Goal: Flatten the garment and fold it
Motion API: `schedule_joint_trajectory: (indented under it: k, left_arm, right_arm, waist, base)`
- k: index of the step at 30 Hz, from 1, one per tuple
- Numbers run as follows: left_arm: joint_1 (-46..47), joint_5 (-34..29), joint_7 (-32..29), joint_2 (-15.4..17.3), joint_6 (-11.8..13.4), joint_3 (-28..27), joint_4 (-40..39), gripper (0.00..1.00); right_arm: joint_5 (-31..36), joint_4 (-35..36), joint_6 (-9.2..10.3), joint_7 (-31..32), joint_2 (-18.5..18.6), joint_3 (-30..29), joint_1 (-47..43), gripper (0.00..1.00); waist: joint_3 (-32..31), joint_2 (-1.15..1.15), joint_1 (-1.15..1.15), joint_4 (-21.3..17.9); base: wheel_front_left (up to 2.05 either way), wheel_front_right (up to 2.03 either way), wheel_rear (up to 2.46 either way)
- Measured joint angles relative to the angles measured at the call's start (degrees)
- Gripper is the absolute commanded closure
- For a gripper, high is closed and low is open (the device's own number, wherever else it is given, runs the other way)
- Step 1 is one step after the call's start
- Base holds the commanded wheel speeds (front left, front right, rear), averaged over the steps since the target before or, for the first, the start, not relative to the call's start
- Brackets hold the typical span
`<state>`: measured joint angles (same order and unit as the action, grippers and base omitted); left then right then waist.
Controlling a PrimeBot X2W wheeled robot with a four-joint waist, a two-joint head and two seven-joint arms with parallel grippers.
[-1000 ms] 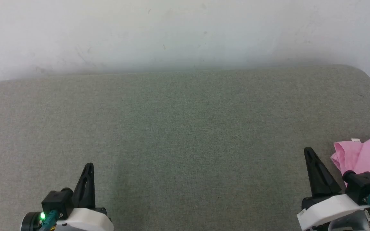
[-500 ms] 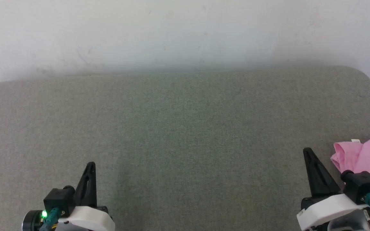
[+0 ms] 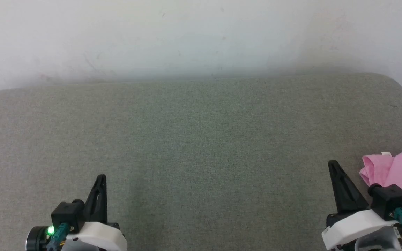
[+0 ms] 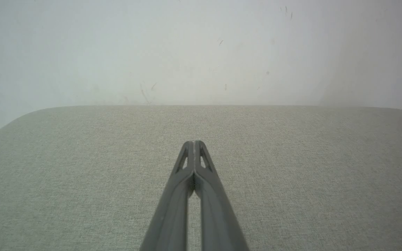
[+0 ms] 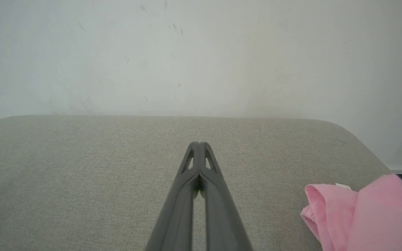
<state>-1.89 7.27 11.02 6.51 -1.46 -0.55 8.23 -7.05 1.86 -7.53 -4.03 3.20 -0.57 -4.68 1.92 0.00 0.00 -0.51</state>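
One garment (image 3: 394,170), a small light-pink bundle, lies crumpled at the right edge of the grey-green cloth-covered table (image 3: 201,139), and part of it runs out of the head view on that side. It is bunched into soft folds and not spread flat. One small white label (image 3: 386,153) pokes up at its far edge. Two claws are in sight, one per arm, and both are empty. The left claw (image 3: 101,179) hangs low over the near left part of the table, well apart from the garment; in its wrist view its two dark fingers (image 4: 187,181) are pressed together at the tips with nothing between them. The right claw (image 3: 333,164) hangs over the near right part, just beside the garment and to its left, not touching the cloth as far as the head view shows. In the right wrist view its two fingers (image 5: 210,195) are likewise closed tip to tip on nothing, and the pink garment (image 5: 361,216) sits at the lower right with the label (image 5: 342,186) at its top. One pale wall (image 3: 201,35), lightly scuffed, rises behind the table.
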Motion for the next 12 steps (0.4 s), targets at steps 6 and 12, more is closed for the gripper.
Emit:
schedule_joint_trajectory:
  k: [6, 12]
  left_arm:
    - [0.0, -0.4, -0.6, -0.2, 0.0, 0.0, -0.5, 1.00]
    - [0.0, -0.8, -1.4, -0.5, 0.0, 0.1, -1.0, 1.00]
  right_arm:
    - [0.3, -0.2, 0.00, 0.4, 0.0, 0.0, 0.4, 1.00]
    - [0.6, -0.2, 0.00, 0.5, 0.0, 0.1, 0.8, 1.00]
  waist:
    - [-0.1, 0.00, 0.00, 0.0]
    - [-0.2, 0.00, 0.00, 0.1]
  base:
    - [0.00, 0.00, 0.00]
    - [0.00, 0.00, 0.00]
